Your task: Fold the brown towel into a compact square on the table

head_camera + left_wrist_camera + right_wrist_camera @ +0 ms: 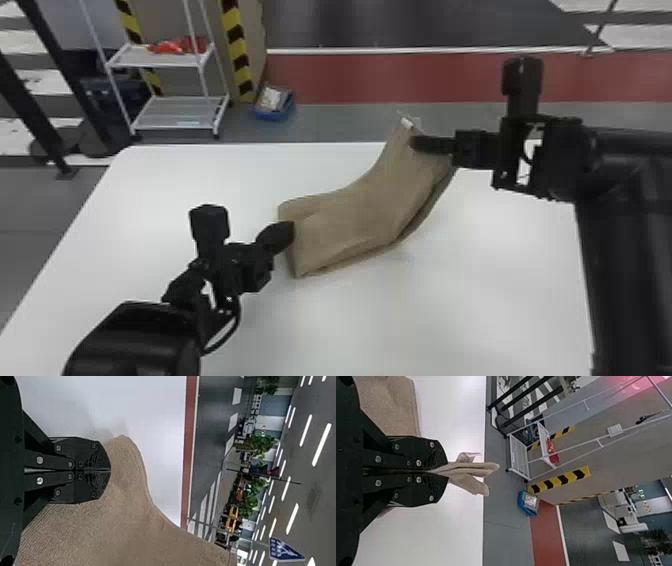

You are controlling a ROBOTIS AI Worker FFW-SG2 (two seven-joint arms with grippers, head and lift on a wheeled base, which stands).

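Brown towel (350, 215) | right claw (414, 144): gripping it | left claw (291, 233): closed, seemingly pinching it

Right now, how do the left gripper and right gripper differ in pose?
The left gripper is nearer the robot; the right gripper is by the table's far edge. The left gripper points forward and right, the right gripper left. Both have shut fingers at the towel.

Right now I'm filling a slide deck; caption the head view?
The right gripper holds up the towel over the table, with the left at its low end.
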